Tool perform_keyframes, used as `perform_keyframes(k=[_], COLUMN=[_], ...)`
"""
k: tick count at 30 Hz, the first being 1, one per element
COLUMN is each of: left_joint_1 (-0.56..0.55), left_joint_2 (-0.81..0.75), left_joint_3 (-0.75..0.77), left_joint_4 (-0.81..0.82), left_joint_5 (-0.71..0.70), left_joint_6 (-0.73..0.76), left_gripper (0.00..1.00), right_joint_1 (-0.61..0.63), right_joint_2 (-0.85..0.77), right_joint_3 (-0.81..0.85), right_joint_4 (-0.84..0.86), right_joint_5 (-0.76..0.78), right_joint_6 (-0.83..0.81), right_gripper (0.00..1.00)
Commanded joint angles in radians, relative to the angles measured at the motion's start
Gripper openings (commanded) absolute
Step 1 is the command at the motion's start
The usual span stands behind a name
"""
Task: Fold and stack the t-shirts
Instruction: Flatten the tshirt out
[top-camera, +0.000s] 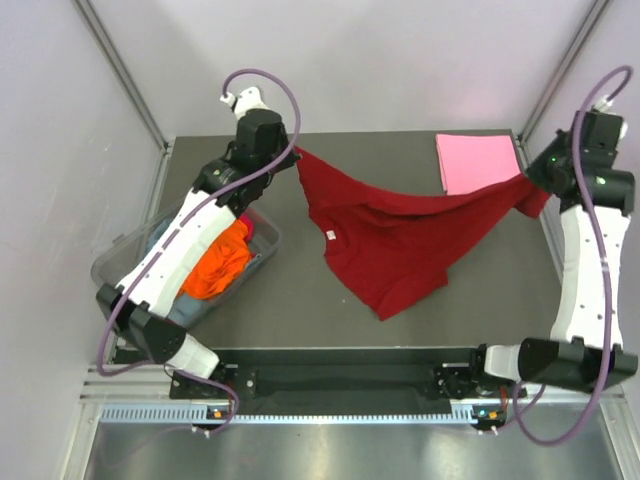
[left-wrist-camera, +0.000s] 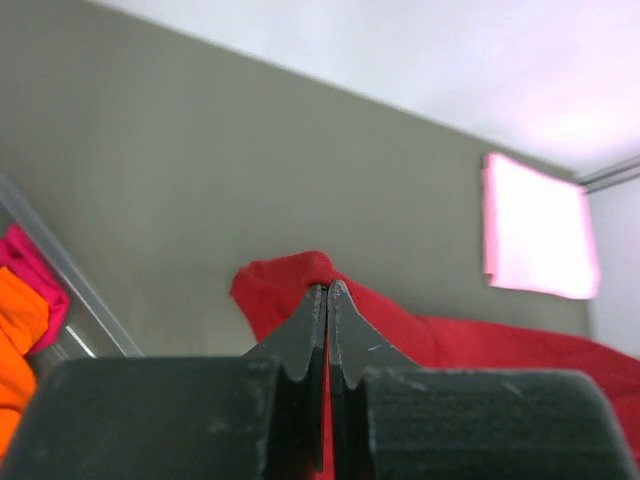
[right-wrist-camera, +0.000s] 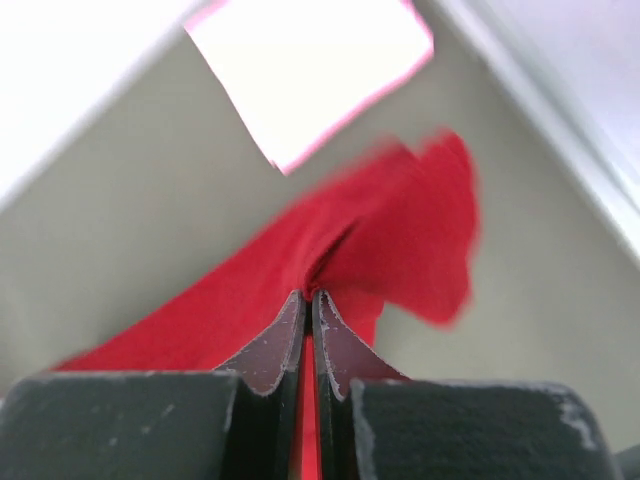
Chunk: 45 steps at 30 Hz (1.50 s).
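A dark red t-shirt (top-camera: 390, 240) with a white neck label hangs stretched between both arms above the table, its lower part draping toward the front. My left gripper (top-camera: 292, 152) is shut on its left corner (left-wrist-camera: 290, 280). On the right, my right gripper (top-camera: 535, 190) is shut on the other end (right-wrist-camera: 400, 230), with cloth pinched between the fingertips in both wrist views. A light pink t-shirt (top-camera: 477, 162) lies folded flat at the back right of the table and also shows in the wrist views (left-wrist-camera: 538, 230) (right-wrist-camera: 310, 70).
A clear plastic tub (top-camera: 115, 262) at the left edge holds orange (top-camera: 215, 265), magenta and grey-blue shirts, partly under the left arm. Its rim (left-wrist-camera: 60, 270) shows in the left wrist view. Enclosure walls and frame posts surround the grey table (top-camera: 290, 290).
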Motion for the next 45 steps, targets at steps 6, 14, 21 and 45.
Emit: perform_keyframes(k=[6,14,21,45], left_joint_1=[0.000,-0.002,0.000,0.000], left_joint_2=[-0.233,-0.311,-0.282,-0.302], left_joint_3=[-0.042,-0.438,-0.524,-0.517], left_joint_4=[0.061,0.169,0.117,0.140], left_joint_5=[0.121,0.401,0.423,0.398], left_joint_6=[-0.060,-0.096,-0.034,0.027], left_gripper=[0.00,0.00,0.00,0.00], right_joint_1=[-0.014,-0.051,-0.160,-0.203], right_joint_2=[-0.233,-0.284,-0.172,-0.231], right_joint_3=[-0.056,-0.603,-0.770,-0.866], right_joint_4=[-0.058,0.086,0.204,0.268], right_joint_5=[0.035,0.075,0.036,0.094], right_joint_6=[-0.013,0.024,0.040,0.164], right_gripper=[0.00,0.00,0.10,0.26])
